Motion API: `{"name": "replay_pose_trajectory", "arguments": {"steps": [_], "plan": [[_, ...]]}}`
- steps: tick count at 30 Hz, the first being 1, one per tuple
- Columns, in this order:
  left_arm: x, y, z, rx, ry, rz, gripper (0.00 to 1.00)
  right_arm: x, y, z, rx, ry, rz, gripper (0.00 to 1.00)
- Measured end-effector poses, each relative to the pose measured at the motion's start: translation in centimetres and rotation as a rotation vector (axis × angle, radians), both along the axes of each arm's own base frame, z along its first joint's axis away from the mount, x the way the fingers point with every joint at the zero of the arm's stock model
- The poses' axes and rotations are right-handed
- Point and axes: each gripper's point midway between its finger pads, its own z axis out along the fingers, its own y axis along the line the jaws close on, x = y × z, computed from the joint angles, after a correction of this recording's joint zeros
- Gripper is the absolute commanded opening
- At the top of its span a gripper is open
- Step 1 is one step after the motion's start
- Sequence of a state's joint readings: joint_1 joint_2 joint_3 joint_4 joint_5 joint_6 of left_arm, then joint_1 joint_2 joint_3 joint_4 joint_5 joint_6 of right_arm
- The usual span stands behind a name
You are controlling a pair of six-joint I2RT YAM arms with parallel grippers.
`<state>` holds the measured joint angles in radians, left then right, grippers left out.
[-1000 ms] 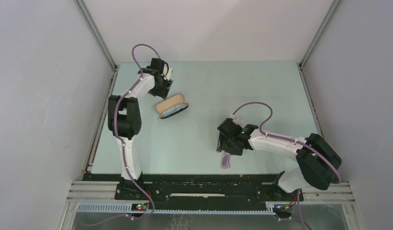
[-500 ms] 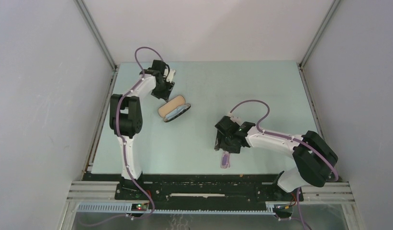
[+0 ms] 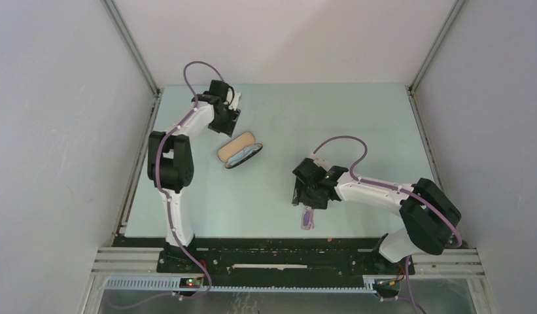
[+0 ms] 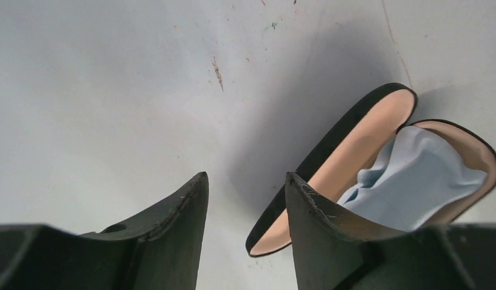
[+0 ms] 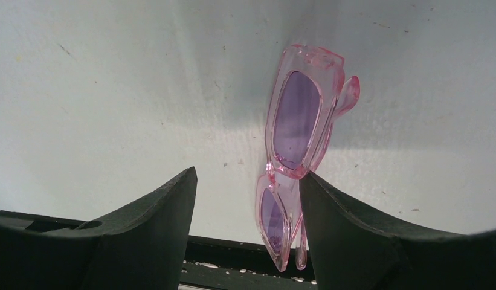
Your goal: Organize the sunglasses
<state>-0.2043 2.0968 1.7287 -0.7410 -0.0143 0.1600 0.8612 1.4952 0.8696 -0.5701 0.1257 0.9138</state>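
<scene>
The sunglasses (image 3: 308, 218), pink translucent with purple lenses, lie folded on the table near its front edge. In the right wrist view they (image 5: 295, 121) lie against the inner side of my right finger (image 5: 354, 229), partly between the jaws. My right gripper (image 3: 301, 198) (image 5: 248, 175) is open just behind them. The black case (image 3: 239, 149) lies open at the back left, tan lining up, with the light blue cloth (image 4: 414, 181) in it. My left gripper (image 3: 230, 118) (image 4: 246, 175) is open and empty just behind the case (image 4: 354, 148).
The table's black front rail (image 5: 233, 260) runs right under the sunglasses' near end. Grey enclosure walls (image 3: 69, 131) stand on both sides and at the back of the pale green table (image 3: 344, 124).
The case has slid a little right and toward the front. My left gripper has shifted slightly right behind it. My right gripper has moved a little left over the sunglasses.
</scene>
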Motion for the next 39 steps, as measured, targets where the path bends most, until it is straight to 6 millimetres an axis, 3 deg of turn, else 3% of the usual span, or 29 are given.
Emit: {"name": "replay_pose_trajectory", "arguments": {"steps": [8,11,18,23,28,39], "plan": [[-0.2,-0.6,5.2,-0.041,-0.108,-0.035,0.56,-0.1,0.1,0.1,0.000,-0.001,0.006,0.72],[-0.9,-1.3,5.4,-0.030,-0.103,-0.089,0.56,-0.1,0.2,0.1,0.000,0.000,0.007,0.72],[-2.4,-3.2,2.3,0.034,-0.018,-0.171,0.55,-0.2,0.2,-0.2,-0.006,0.007,0.011,0.72],[-2.3,-2.3,0.5,0.089,0.012,-0.150,0.54,-0.2,0.1,-0.2,-0.006,0.007,0.011,0.72],[-1.8,-1.5,0.0,0.125,-0.002,-0.128,0.51,-0.2,0.1,-0.2,-0.006,0.007,0.011,0.72],[-1.9,-1.0,-2.2,0.154,0.034,-0.119,0.34,-0.2,0.2,-0.2,-0.006,0.007,0.011,0.71]]}}
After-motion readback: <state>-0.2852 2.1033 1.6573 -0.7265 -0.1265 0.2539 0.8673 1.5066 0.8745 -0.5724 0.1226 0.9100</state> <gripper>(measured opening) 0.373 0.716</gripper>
